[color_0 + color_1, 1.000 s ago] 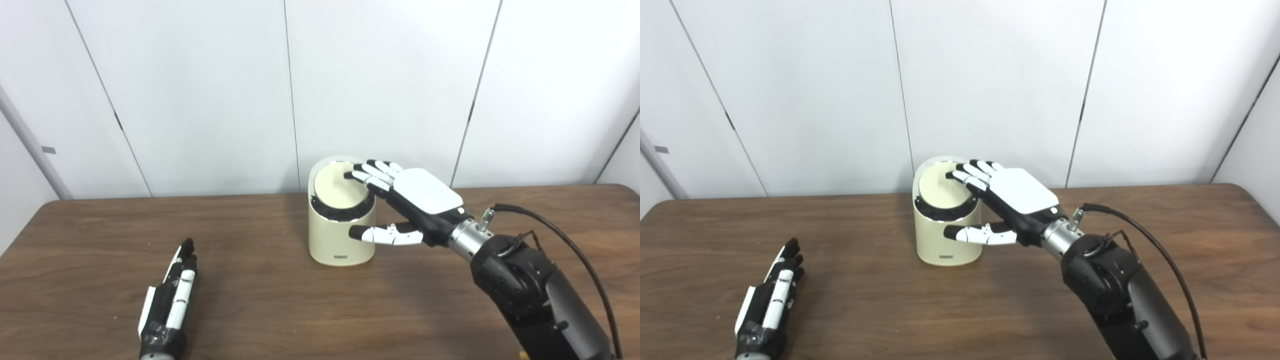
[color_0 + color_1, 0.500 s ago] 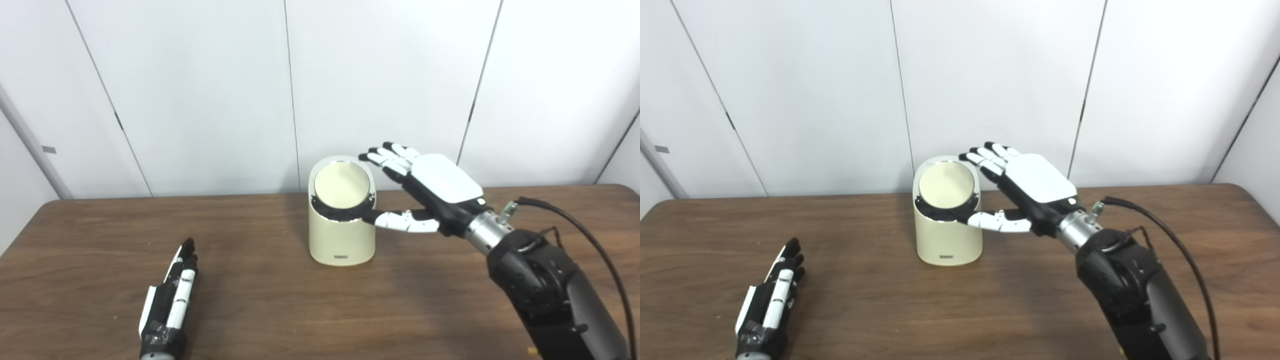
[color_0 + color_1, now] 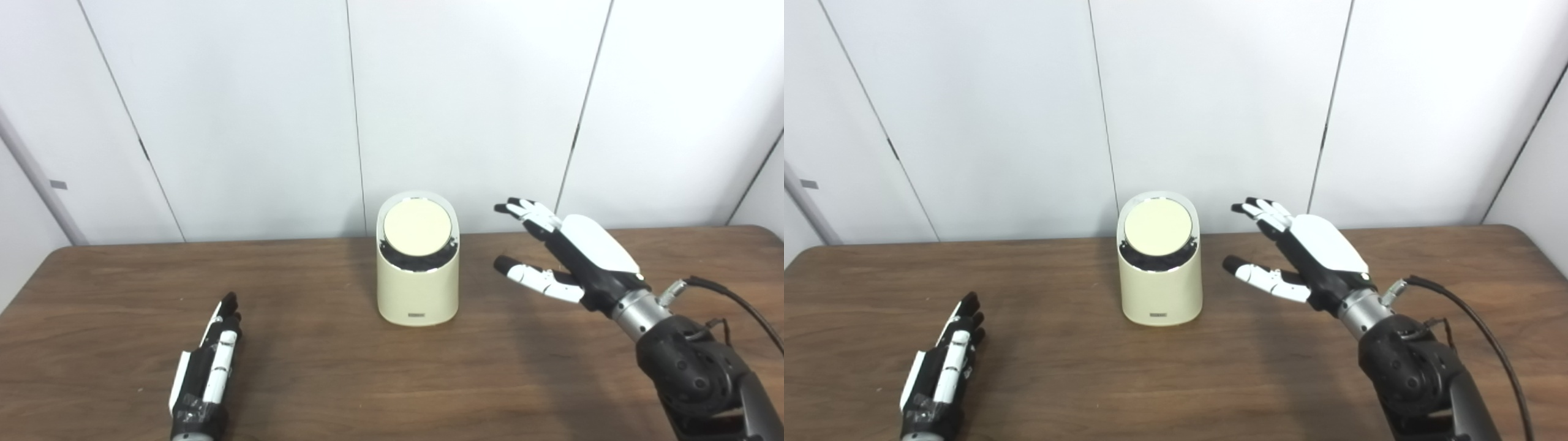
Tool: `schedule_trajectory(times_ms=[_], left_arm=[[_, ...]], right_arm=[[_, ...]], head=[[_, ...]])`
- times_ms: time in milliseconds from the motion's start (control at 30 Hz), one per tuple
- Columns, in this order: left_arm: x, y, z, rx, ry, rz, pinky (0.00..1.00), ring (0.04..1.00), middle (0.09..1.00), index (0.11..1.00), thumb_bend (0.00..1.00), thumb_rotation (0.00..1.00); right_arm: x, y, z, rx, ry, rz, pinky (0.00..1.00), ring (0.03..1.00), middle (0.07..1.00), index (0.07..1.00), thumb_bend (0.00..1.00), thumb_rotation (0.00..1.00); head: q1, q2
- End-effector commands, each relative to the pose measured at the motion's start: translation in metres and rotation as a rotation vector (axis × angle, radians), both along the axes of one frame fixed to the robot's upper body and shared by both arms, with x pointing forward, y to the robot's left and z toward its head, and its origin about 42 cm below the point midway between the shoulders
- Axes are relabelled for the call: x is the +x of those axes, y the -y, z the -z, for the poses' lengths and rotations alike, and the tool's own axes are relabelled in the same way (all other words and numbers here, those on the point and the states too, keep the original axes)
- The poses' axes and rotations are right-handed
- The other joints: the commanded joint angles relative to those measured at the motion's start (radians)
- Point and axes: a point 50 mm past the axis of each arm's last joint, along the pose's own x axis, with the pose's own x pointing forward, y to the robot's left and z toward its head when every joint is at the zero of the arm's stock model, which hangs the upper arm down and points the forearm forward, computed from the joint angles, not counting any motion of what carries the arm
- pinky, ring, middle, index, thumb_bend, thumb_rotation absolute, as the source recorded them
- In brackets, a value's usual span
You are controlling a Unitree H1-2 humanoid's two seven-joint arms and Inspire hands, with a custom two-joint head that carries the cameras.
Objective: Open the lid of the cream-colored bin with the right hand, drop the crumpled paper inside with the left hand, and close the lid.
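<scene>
R hand (image 3: 576, 257) pulled off cream bin (image 3: 418, 288); lid (image 3: 417, 228) tilted.

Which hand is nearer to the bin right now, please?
The right hand: it hovers open just right of the bin, not touching. The left hand hovers above the table, farther off to the bin's front-left.

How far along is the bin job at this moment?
It looks close to finished. The cream bin's lid sits closed, no crumpled paper shows on the table, though the bin's inside is hidden. The right hand hangs open beside the bin, apart from it; the left hand hovers empty above the table.
</scene>
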Motion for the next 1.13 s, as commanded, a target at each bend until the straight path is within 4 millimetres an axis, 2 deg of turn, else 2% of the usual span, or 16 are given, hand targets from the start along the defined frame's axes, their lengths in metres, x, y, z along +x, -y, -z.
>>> schedule_trajectory(times_ms=[0, 133, 300, 467, 667, 900, 1100], left_arm=[[-0.004, 0.003, 0.011, -0.027, -0.037, 0.007, 1.00, 1.000, 1.000, 0.992, 0.51, 0.84], [-0.004, 0.003, 0.010, -0.020, -0.035, 0.007, 1.00, 1.000, 1.000, 0.990, 0.50, 0.86], [-0.004, 0.002, 0.009, -0.029, -0.039, 0.004, 1.00, 1.000, 1.000, 0.994, 0.50, 0.87], [-0.004, 0.000, 0.010, -0.024, -0.040, 0.000, 1.00, 1.000, 1.000, 0.994, 0.51, 0.88], [-0.005, -0.001, 0.010, -0.022, -0.042, 0.008, 1.00, 1.000, 1.000, 0.999, 0.51, 0.89], [-0.008, 0.000, 0.009, -0.030, -0.033, 0.018, 1.00, 1.000, 1.000, 1.000, 0.51, 0.92], [-0.011, 0.000, 0.008, -0.033, -0.031, 0.024, 1.00, 1.000, 1.000, 1.000, 0.49, 0.96]], right_arm=[[-0.006, 0.007, -0.014, 0.048, 0.067, 0.015, 0.86, 0.975, 0.954, 0.923, 0.51, 1.00], [-0.009, 0.019, 0.005, 0.164, 0.020, 0.043, 0.84, 0.938, 0.953, 0.917, 0.52, 1.00], [-0.011, 0.031, 0.033, 0.279, -0.027, 0.101, 0.90, 0.937, 0.951, 0.918, 0.57, 1.00], [-0.015, 0.036, 0.057, 0.383, -0.061, 0.146, 0.91, 0.922, 0.932, 0.914, 0.60, 1.00], [-0.018, 0.038, 0.076, 0.513, -0.093, 0.159, 0.92, 0.922, 0.933, 0.923, 0.56, 1.00], [-0.020, 0.035, 0.091, 0.712, -0.111, 0.146, 0.95, 0.955, 0.963, 0.954, 0.46, 1.00], [-0.024, 0.033, 0.101, 0.819, -0.129, 0.181, 1.00, 0.981, 0.976, 0.965, 0.48, 1.00]], head=[[0.000, 0.001], [-0.005, 0.004], [-0.007, 0.004], [-0.008, 0.011], [-0.011, 0.017], [-0.008, 0.032], [0.005, 0.064]])
